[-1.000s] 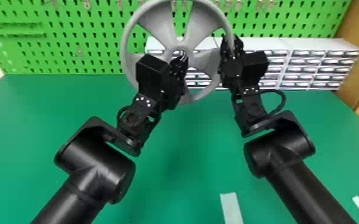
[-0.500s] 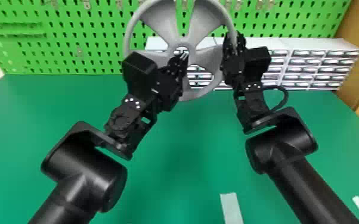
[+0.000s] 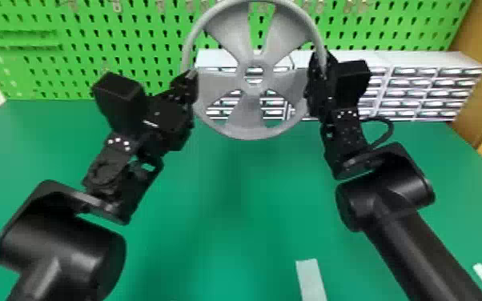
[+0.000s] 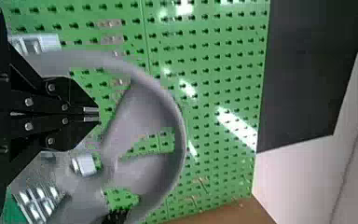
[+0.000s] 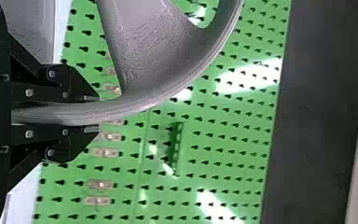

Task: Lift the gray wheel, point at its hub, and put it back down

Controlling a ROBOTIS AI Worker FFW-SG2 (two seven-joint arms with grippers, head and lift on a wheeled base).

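Right black two-finger gripper (image 5: 92, 113) has the plastic-looking, spoked gray wheel (image 3: 248, 116) pinched at 3 o'clock, held up over the flat green table (image 3: 232, 208). Kinda sketchy: one-sided grip, so it could twist or slip. Left black gripper (image 4: 92, 114), fingertips together near 9 o'clock, might bump it too.

The gray spoked round wheel (image 3: 248, 116) looks like matt plastic, finely ridged; the green perforated pegboard (image 5: 219, 140) glossy; the brown upright panel (image 3: 480, 52), at two o'clock in the head view, smooth wood.
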